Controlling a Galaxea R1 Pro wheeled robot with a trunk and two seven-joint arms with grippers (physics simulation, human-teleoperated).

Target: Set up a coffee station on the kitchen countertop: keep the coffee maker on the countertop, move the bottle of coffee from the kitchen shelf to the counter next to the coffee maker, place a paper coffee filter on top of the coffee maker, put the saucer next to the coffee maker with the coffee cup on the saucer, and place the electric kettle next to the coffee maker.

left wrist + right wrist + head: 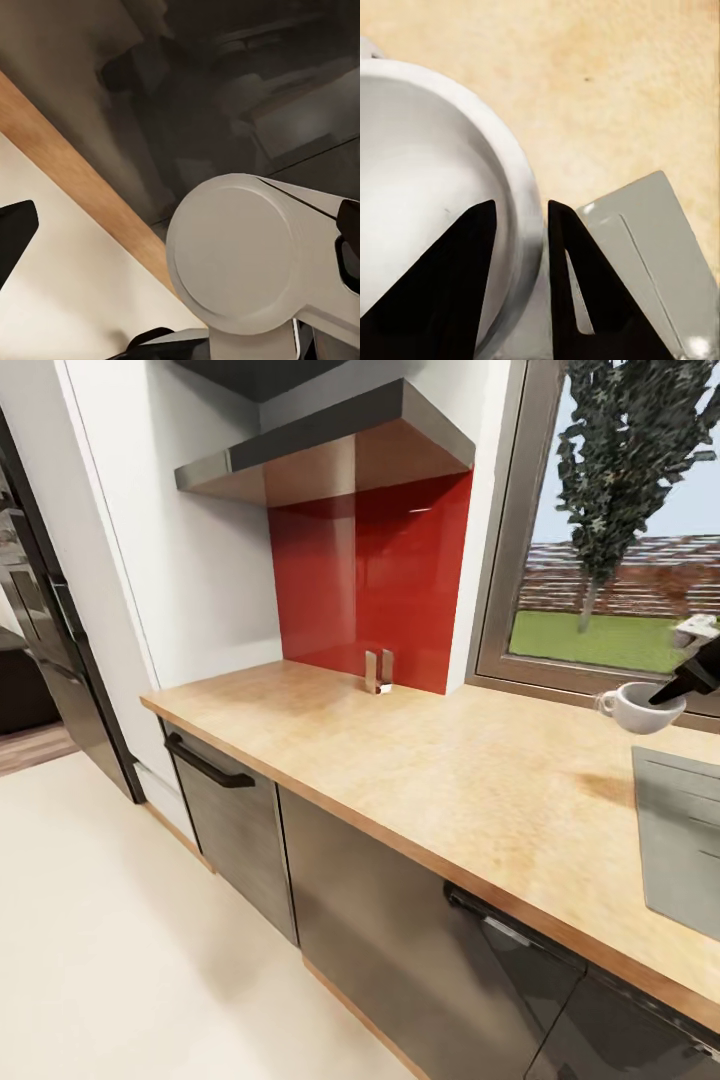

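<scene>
At the right edge of the head view, above the kitchen countertop [420,760], the coffee cup [638,707] hangs clear of the surface, handle to the left. The right gripper [519,217] pinches its rim, one finger inside and one outside, approaching from the right. No saucer is visible; the grey sink drainboard lies just beside. The left gripper's opening cannot be judged.
</scene>
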